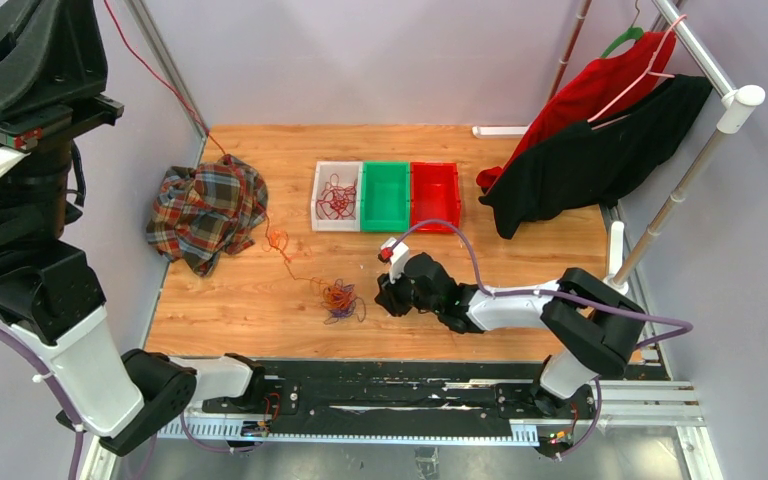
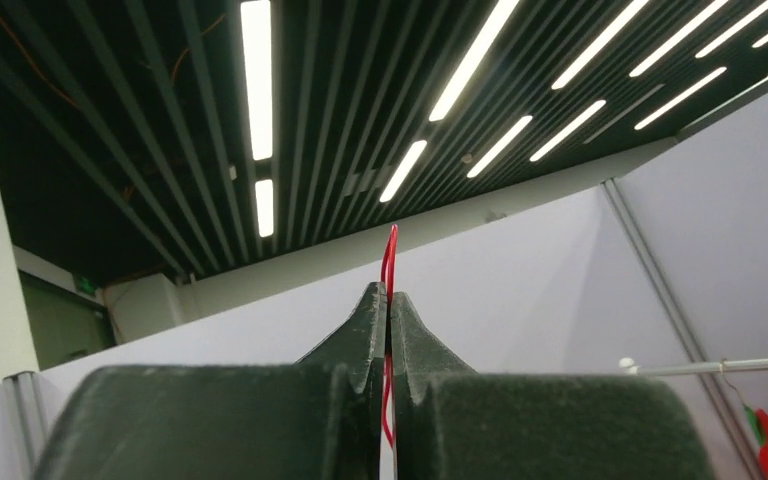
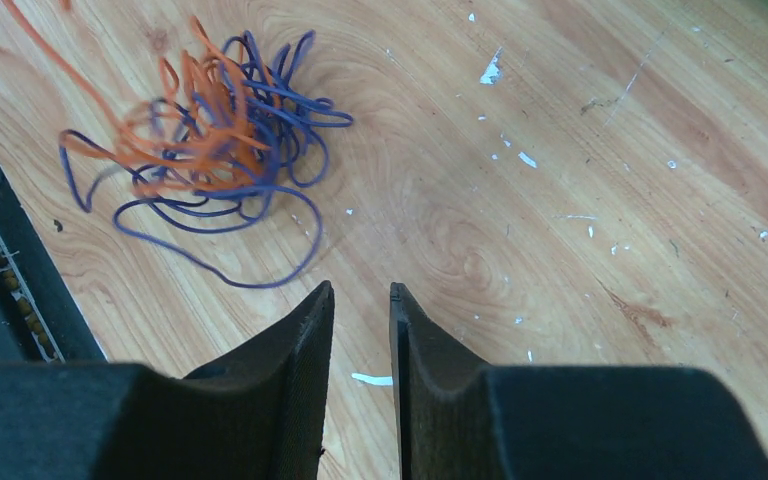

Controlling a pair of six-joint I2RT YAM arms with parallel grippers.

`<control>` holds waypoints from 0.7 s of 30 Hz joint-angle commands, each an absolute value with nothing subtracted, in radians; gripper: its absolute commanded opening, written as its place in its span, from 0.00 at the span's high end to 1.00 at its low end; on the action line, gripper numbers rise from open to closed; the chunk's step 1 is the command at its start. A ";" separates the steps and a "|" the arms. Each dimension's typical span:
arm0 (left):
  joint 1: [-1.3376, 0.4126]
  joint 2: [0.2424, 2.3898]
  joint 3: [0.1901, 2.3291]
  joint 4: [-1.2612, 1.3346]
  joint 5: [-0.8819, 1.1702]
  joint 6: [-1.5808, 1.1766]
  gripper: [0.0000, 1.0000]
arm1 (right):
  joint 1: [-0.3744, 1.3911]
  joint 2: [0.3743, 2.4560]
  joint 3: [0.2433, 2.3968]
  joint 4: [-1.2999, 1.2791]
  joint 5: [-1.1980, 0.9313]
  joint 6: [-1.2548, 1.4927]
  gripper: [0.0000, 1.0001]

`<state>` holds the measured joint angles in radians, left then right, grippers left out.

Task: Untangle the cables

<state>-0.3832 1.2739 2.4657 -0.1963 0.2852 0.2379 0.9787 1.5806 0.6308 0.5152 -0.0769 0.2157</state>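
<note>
My left gripper (image 2: pixel 390 300) is raised high, points at the ceiling and is shut on a thin red cable (image 2: pixel 391 250). In the top view that red cable (image 1: pixel 155 80) runs down from the top left, over the plaid cloth, towards a small orange loop (image 1: pixel 278 238) and a tangle of orange and dark purple cables (image 1: pixel 338 298) on the wooden table. My right gripper (image 1: pixel 392 290) hovers low just right of that tangle. In the right wrist view its jaws (image 3: pixel 360 290) stand a narrow gap apart with nothing between them, and the tangle (image 3: pixel 200 140) lies ahead to the left.
A white bin (image 1: pixel 318 190) holding red cables, a green bin (image 1: pixel 385 195) and a red bin (image 1: pixel 435 195) stand side by side at the back. A plaid cloth (image 1: pixel 205 210) lies at the left. Red and black garments (image 1: pixel 590 140) hang on a rack at the right.
</note>
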 commanded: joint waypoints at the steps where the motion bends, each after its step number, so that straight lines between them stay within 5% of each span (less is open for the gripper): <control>1: -0.388 1.291 2.456 -0.114 0.250 0.309 1.00 | 0.973 1.530 0.639 0.490 -0.044 0.198 0.73; 5: -0.388 1.270 2.396 -0.096 0.247 0.339 1.00 | 0.979 1.463 0.682 0.436 -0.035 0.172 0.70; 10: -0.387 1.260 2.378 -0.119 0.262 0.351 1.00 | 1.035 1.358 0.765 0.420 -0.058 0.150 0.33; 21: -0.388 1.261 2.381 -0.138 0.283 0.335 1.00 | 1.186 1.507 0.992 0.493 -0.127 0.141 0.33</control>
<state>-0.3832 1.2648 2.3745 -0.1459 0.2714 0.3325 1.1538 1.4326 0.9573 0.4515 -0.1097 0.1505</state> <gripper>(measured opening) 0.017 0.688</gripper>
